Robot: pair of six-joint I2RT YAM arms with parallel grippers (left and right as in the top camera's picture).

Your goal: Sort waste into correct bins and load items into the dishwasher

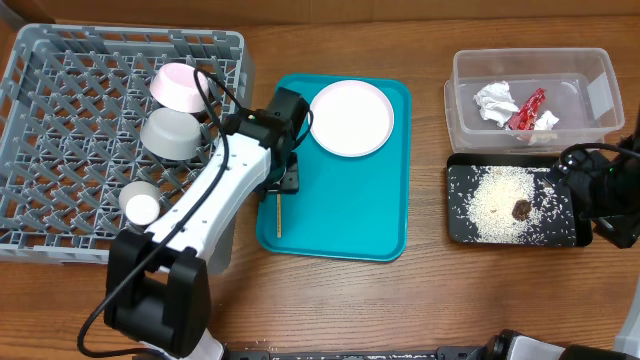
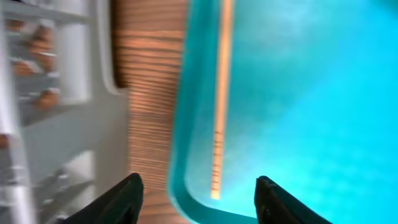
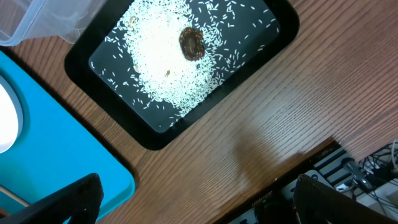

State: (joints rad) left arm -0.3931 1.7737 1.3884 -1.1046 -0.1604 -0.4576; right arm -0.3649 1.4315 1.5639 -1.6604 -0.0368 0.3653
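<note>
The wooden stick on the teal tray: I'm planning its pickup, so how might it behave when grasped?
Probably light and stiff: the wooden stick is thin and straight. Lying flat on the smooth teal tray, it may slide or roll when nudged.

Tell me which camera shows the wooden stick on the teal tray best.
The left wrist view: the stick runs nearly the whole frame lengthwise, lying on the teal tray near its edge. Overhead, it is only a tiny sliver on the tray. The right wrist view shows at most a faint line at its lower left corner.
</note>
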